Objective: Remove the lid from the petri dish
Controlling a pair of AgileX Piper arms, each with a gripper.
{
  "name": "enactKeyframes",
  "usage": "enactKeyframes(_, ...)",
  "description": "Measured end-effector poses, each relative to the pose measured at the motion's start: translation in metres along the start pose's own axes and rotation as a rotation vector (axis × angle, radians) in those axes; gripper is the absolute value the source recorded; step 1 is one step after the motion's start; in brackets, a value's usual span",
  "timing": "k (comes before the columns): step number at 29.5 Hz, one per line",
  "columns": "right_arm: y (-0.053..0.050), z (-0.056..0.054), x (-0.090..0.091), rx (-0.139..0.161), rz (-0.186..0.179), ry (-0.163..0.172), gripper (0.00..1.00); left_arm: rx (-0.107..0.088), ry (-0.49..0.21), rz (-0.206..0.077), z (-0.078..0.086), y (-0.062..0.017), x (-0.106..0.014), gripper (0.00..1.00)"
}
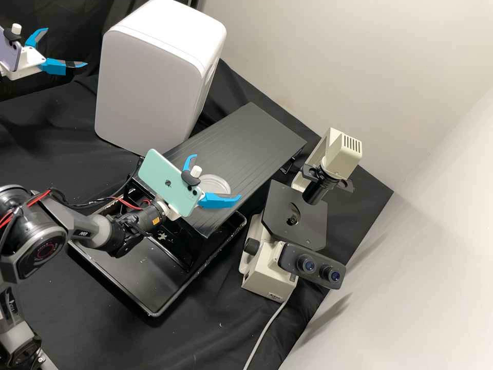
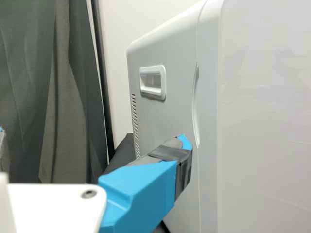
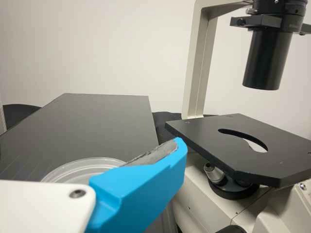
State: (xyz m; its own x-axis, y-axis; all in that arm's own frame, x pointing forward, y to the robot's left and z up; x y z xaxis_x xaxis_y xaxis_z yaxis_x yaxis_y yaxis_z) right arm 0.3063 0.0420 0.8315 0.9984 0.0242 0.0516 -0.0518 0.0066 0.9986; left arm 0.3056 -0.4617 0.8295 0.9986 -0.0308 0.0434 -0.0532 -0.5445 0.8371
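right gripper (image 1: 218, 176) hangs spread wide at the petri dish (image 1: 214, 184) on the black platform (image 1: 257, 133).

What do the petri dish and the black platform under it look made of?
Petri dish: probably clear plastic, glossy; the dark surface shows through it. Platform: matte black, finely grooved, metal or plastic, unclear which.

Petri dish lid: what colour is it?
The lid is clear, see-through plastic; best in the right wrist view.
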Motion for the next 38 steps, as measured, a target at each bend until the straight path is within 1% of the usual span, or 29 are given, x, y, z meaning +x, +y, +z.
enactKeyframes(10,0.0,0.0,0.0,0.0,0.0,0.0,1.0,0.0,-0.004,-0.001,0.001,-0.0002,0.0,1.0)
enactKeyframes(13,0.0,0.0,0.0,0.0,0.0,0.0,1.0,-0.009,-0.009,-0.002,0.005,-0.0014,-0.001,1.0)
enactKeyframes(15,0.0,0.0,0.0,0.0,0.0,0.0,1.0,-0.016,-0.02,-0.012,0.01,-0.0042,-0.002,1.0)
enactKeyframes(16,0.0,0.0,0.0,0.0,0.0,0.0,1.0,-0.023,-0.029,-0.019,0.014,-0.0063,-0.003,1.0)
enactKeyframes(19,0.0,0.0,0.0,0.0,0.0,0.0,1.0,-0.061,-0.064,-0.04,0.028,-0.0123,-0.01,1.0)
enactKeyframes(20,0.0,0.0,0.0,0.0,0.0,0.0,1.0,-0.069,-0.081,-0.048,0.034,-0.0139,-0.013,1.0)
enactKeyframes(22,0.0,0.0,0.0,0.0,0.0,0.0,1.0,-0.094,-0.121,-0.059,0.046,-0.016,-0.021,1.0)
enactKeyframes(23,0.0,0.0,0.0,0.0,0.0,0.0,1.0,-0.098,-0.138,-0.058,0.05,-0.017,-0.025,1.0)
enactKeyframes(24,0.0,0.0,0.0,0.0,0.0,0.0,1.0,-0.109,-0.155,-0.057,0.054,-0.0183,-0.029,1.0)
enactKeyframes(25,0.0,0.0,0.0,0.0,0.0,0.0,1.0,-0.119,-0.182,-0.06,0.059,-0.0219,-0.035,1.0)
enactKeyframes(26,0.0,0.0,0.0,0.0,0.0,0.0,1.0,-0.124,-0.191,-0.055,0.06,-0.0228,-0.038,1.0)
enactKeyframes(27,0.0,0.0,0.0,0.0,0.0,0.0,1.0,-0.133,-0.211,-0.058,0.062,-0.0257,-0.043,1.0)
enactKeyframes(28,0.0,0.0,0.0,0.0,0.0,0.0,1.0,-0.143,-0.231,-0.064,0.063,-0.0297,-0.049,1.0)
enactKeyframes(30,0.0,0.0,0.0,0.0,0.0,0.0,1.0,-0.161,-0.256,-0.074,0.064,-0.0342,-0.057,1.0)
enactKeyframes(32,0.0,0.0,0.0,0.0,0.0,0.0,1.0,-0.169,-0.292,-0.083,0.067,-0.0381,-0.065,1.0)
enactKeyframes(33,0.0,0.0,0.0,0.0,0.0,0.0,1.0,-0.168,-0.309,-0.095,0.068,-0.0405,-0.068,1.0)
enactKeyframes(34,0.0,0.0,0.0,0.0,0.0,0.0,1.0,-0.171,-0.328,-0.106,0.069,-0.0421,-0.072,1.0)
enactKeyframes(36,0.0,0.0,0.0,0.0,0.0,0.0,1.0,-0.165,-0.368,-0.132,0.072,-0.0452,-0.08,1.0)
enactKeyframes(38,0.0,0.0,0.0,0.0,0.0,0.0,1.0,-0.158,-0.399,-0.149,0.073,-0.0468,-0.088,1.0)
